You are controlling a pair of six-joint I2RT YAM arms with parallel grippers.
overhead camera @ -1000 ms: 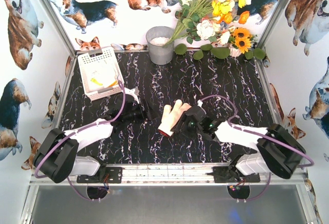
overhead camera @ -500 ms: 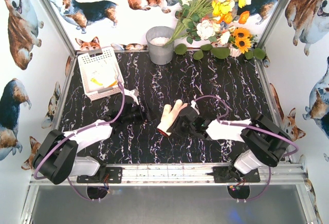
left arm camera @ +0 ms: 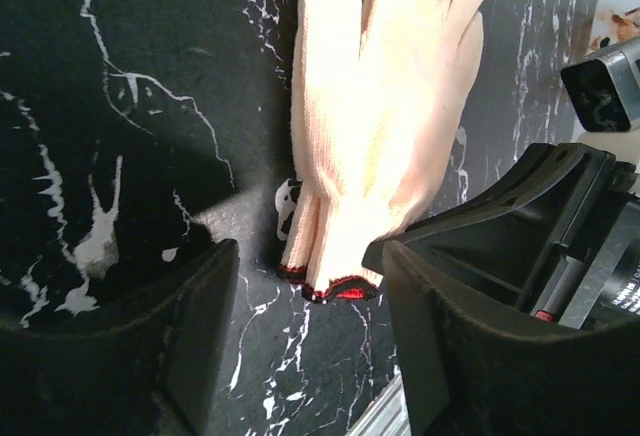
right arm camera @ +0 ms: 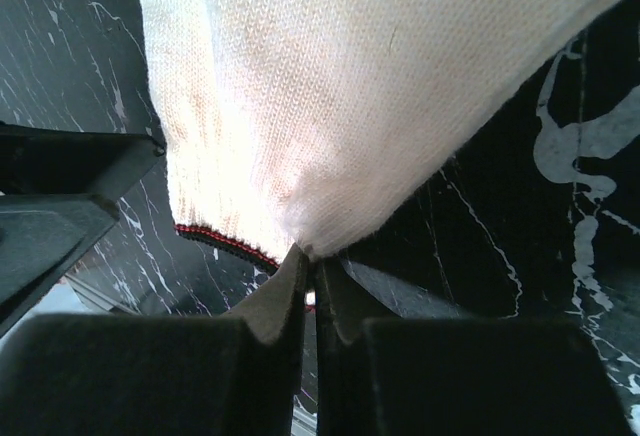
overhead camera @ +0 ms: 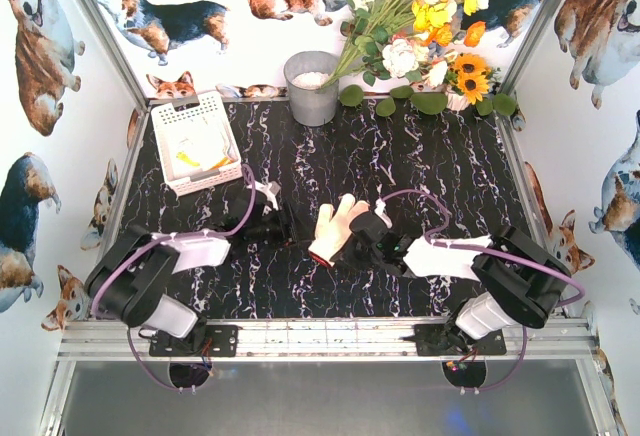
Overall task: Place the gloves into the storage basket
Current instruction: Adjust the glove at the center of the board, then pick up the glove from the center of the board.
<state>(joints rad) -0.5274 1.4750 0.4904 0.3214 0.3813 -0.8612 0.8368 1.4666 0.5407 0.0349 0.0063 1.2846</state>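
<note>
The top view looks steeply down from above and behind the arm bases, far enough back to take in the whole black marbled table [overhead camera: 420,166] and the white glove [overhead camera: 335,228] at its middle. The left wrist view sits low just left of the glove [left arm camera: 385,126], looking down across it. The right wrist view is nearer still, right at the glove's [right arm camera: 350,86] cuff edge. All three views share the glove and the table around it.
</note>
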